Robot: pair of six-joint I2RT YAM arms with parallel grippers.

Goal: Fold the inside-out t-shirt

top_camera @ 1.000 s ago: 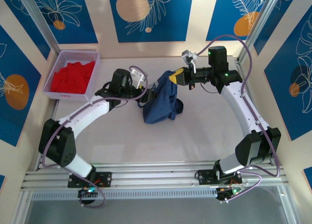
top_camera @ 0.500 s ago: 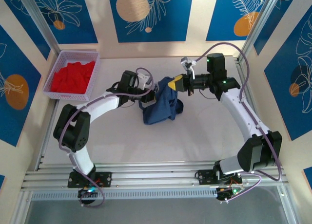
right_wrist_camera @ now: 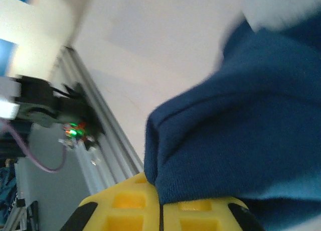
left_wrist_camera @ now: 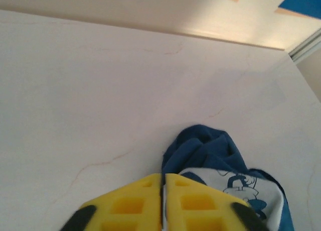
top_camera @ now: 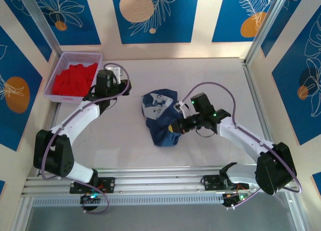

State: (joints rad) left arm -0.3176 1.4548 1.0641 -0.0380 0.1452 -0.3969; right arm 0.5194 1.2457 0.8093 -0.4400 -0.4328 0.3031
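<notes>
2 grippers closed: right gripper (top_camera: 176, 126) pinches the crumpled navy t-shirt (top_camera: 160, 133) (pale print up); left gripper (left_wrist_camera: 163, 183) grips nothing.

The t-shirt (top_camera: 159, 121) is soft, matt knitted cloth. The bench (top_camera: 210, 80) is smooth and matt, with faint veins. The basket (top_camera: 80, 54) is thin plastic mesh.
</notes>
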